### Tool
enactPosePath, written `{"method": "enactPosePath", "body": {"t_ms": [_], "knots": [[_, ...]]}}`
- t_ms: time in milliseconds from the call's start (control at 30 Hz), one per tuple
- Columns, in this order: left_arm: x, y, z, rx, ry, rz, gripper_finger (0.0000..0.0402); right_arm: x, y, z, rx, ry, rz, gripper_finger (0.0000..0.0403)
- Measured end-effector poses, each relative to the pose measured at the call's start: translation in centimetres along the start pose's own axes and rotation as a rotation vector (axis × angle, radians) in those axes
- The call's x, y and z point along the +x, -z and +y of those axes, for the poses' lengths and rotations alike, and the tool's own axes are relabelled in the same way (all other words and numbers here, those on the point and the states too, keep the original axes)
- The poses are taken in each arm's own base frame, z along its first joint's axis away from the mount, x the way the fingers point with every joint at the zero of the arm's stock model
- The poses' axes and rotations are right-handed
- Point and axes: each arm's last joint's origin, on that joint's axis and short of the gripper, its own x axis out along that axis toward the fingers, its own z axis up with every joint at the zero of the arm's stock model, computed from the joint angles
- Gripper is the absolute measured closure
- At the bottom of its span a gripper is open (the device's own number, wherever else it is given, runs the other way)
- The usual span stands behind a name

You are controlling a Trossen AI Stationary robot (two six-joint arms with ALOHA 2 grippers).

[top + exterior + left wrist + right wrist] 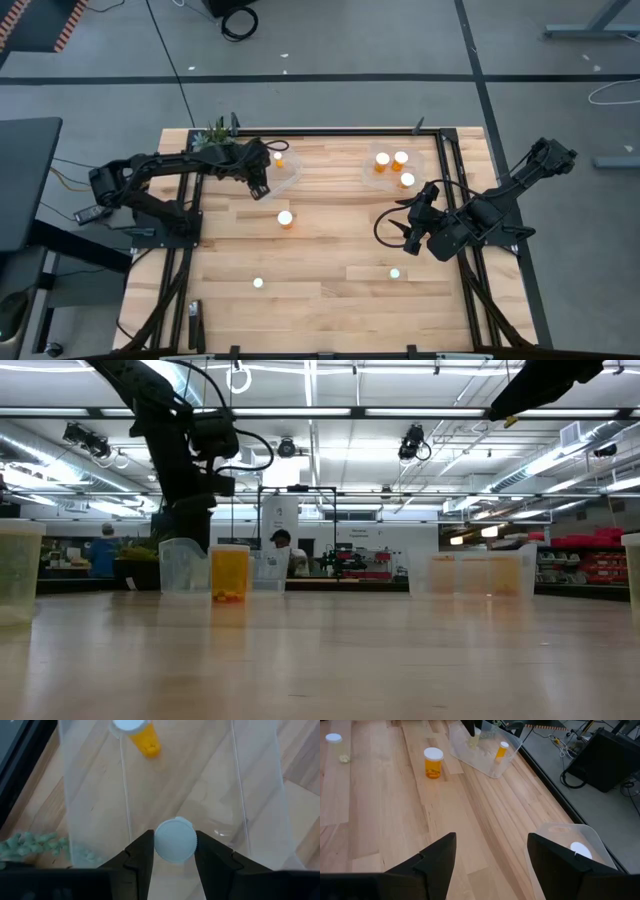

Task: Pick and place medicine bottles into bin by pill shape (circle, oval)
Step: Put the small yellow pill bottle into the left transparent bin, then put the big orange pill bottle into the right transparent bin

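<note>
A medicine bottle [175, 840] sits gripped in the left gripper [174, 856] over the left bin [95, 795] (right gripper [490, 852] idle, jaws wide), so release comes next.

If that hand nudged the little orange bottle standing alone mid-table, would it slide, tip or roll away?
The orange bottle stands upright on its flat base on the smooth wooden table, so a low nudge would probably slide it. It looks taller than wide, so a push near its white cap could tip it. Once down, its round body would likely roll.

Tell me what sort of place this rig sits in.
Probably a large workshop or lab hall: long ceiling strip lights, red shelving behind the wooden table, and a person working in the background.
</note>
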Motion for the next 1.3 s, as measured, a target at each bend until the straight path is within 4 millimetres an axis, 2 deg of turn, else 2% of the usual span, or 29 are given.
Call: {"method": "enactPosePath", "body": {"t_ms": [200, 500, 867, 1067, 1300], "knots": [[0.9, -0.1, -0.2, 0.015, -0.003, 0.023, 0.0264, 0.0, 0.0, 0.0, 0.0, 0.0, 0.0, 0.015], [1.0, 0.0, -0.2, 0.021, -0.006, 0.032, 0.0256, 0.0, 0.0, 0.0, 0.0, 0.003, -0.002, 0.015], [1.1, 0.1, -0.2, 0.036, -0.007, 0.045, 0.0209, 0.0, 0.0, 0.0, -0.001, 0.003, -0.002, 0.015], [0.4, 0.0, 0.0, 0.041, -0.012, 0.053, 0.0187, 0.0, 0.0, 0.0, -0.001, 0.016, -0.011, 0.015], [-1.0, -1.4, 0.3, 0.042, -0.017, 0.045, 0.0184, 0.0, 0.0, -0.1, -0.001, 0.02, -0.014, 0.015]]}}
